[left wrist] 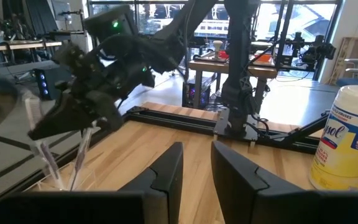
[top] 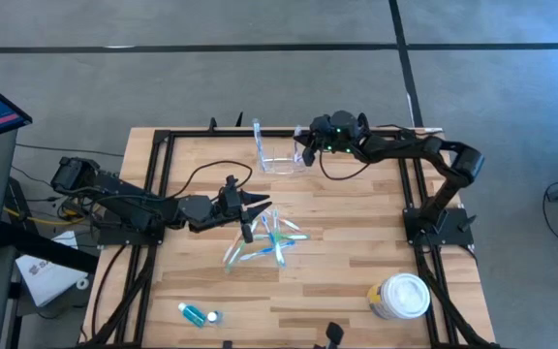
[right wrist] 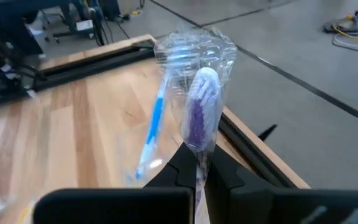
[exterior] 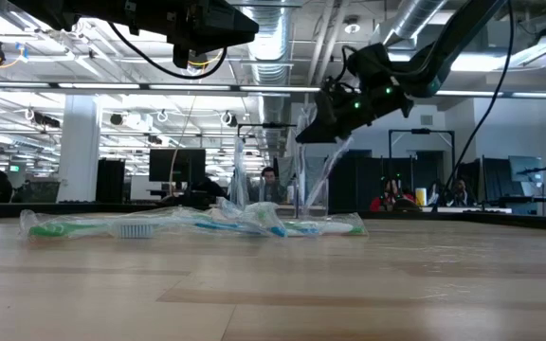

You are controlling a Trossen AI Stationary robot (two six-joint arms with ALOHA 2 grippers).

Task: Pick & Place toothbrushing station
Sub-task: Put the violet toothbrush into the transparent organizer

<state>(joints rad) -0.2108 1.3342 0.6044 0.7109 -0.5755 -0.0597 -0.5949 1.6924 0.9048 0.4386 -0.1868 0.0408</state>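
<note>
Right gripper (top: 304, 147) pinched on a wrapped purple toothbrush (right wrist: 197, 118) over the clear toothbrushing station (top: 284, 162) at the table's far edge, left gripper (top: 260, 206) part-open, empty above the brush pile (top: 267, 242); crinkly wrap may snag and tip the holder.

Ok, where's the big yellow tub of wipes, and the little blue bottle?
Yellow white-lidded wipes tub (top: 401, 297), high view, on its white lid.
Small blue bottle (top: 195, 313), high view, on its blue body.
</note>
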